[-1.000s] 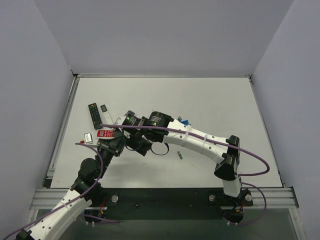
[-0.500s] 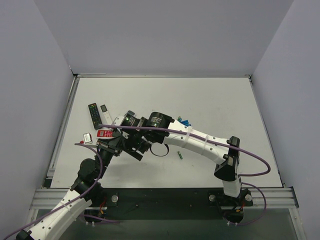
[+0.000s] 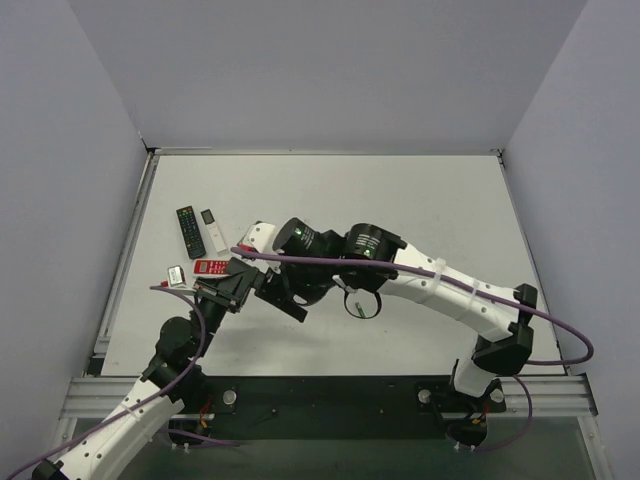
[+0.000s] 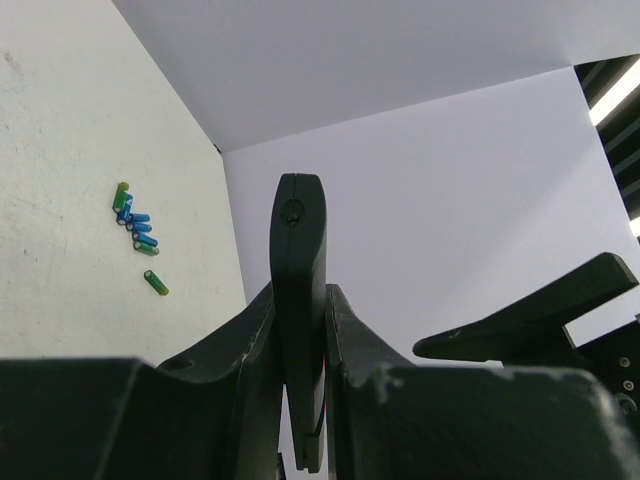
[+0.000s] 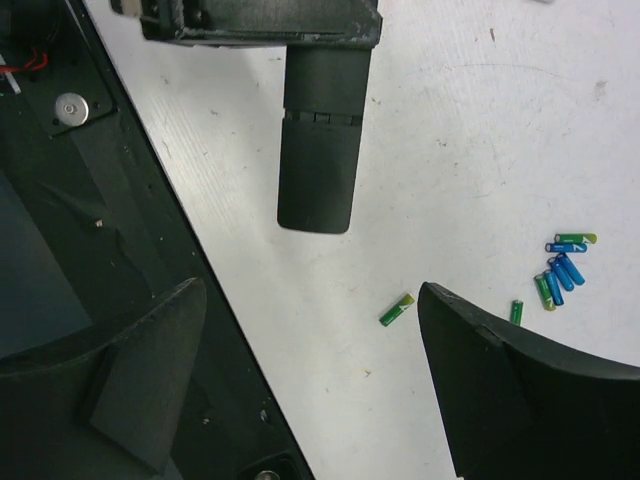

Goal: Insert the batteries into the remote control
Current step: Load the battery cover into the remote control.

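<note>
My left gripper (image 3: 228,290) is shut on the remote control (image 3: 288,303), a plain black bar held off the table. In the left wrist view the remote control (image 4: 298,260) stands edge-on between the fingers. From the right wrist it (image 5: 318,150) sticks out below the left gripper (image 5: 260,20). My right gripper (image 5: 310,295) is open wide and holds nothing, just beyond the bar's free end. Batteries lie loose on the table: one green (image 5: 396,310), another green (image 5: 516,312), and a blue and green cluster (image 5: 562,265), also in the left wrist view (image 4: 135,222). No orange-red cell shows.
At the table's left lie a black remote with coloured buttons (image 3: 189,230), a small white remote (image 3: 210,230) and a red-and-white remote (image 3: 210,267). A green battery (image 3: 357,308) sits under the right arm's cable loop. The black base rail (image 5: 120,200) borders the table.
The right gripper has opened wide and drawn back from the remote, and the right arm has swung to the right. The left gripper keeps its hold, unmoved.
</note>
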